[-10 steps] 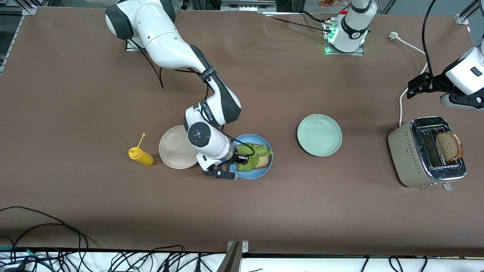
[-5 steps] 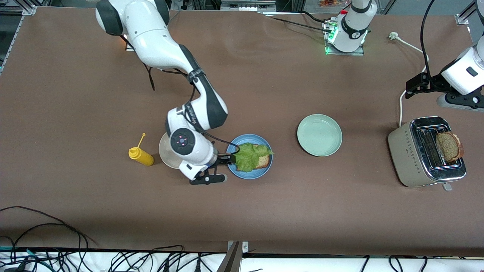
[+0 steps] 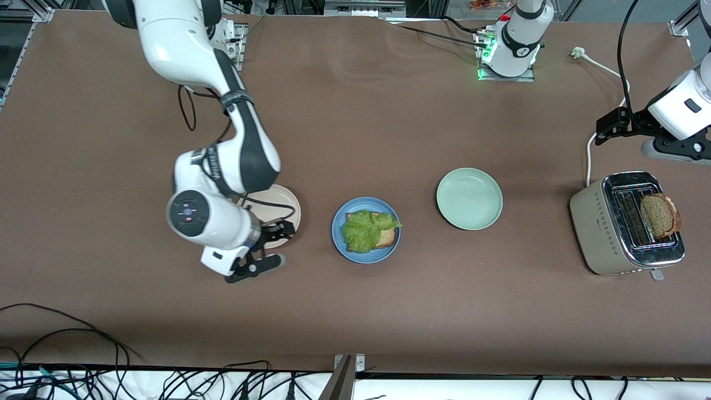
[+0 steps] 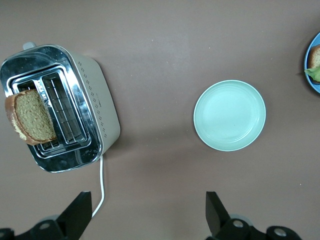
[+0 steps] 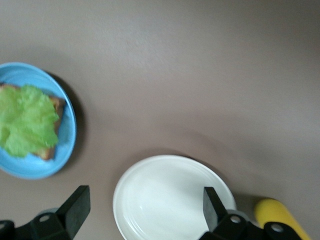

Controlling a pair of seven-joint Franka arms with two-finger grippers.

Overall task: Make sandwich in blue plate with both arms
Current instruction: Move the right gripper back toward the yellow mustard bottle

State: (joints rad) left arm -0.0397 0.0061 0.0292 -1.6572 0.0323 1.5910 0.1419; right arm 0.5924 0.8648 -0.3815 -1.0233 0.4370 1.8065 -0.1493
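Note:
The blue plate (image 3: 367,258) holds one bread slice (image 3: 387,238) with a ruffled green lettuce leaf (image 3: 364,229) lying on top of it. A second bread slice (image 3: 659,215) stands up out of the toaster (image 3: 602,233) at the left arm's end of the table. My right gripper (image 3: 275,245) is open and empty. It hangs over the edge of the beige plate (image 3: 290,204), beside the blue plate. In the right wrist view its jaws (image 5: 142,212) stand wide over that beige plate (image 5: 150,167). My left gripper (image 4: 148,216) is open and empty above bare table beside the toaster (image 4: 97,105).
A pale green plate (image 3: 469,198) lies bare between the blue plate and the toaster. A yellow squeeze bottle (image 5: 276,216) shows beside the beige plate in the right wrist view; the right arm hides it in the front view. The toaster's white cord (image 3: 590,150) runs toward the bases.
The right gripper opened, left the lettuce on the bread, and drew back from the blue plate to over the beige plate. The left arm has hardly moved.

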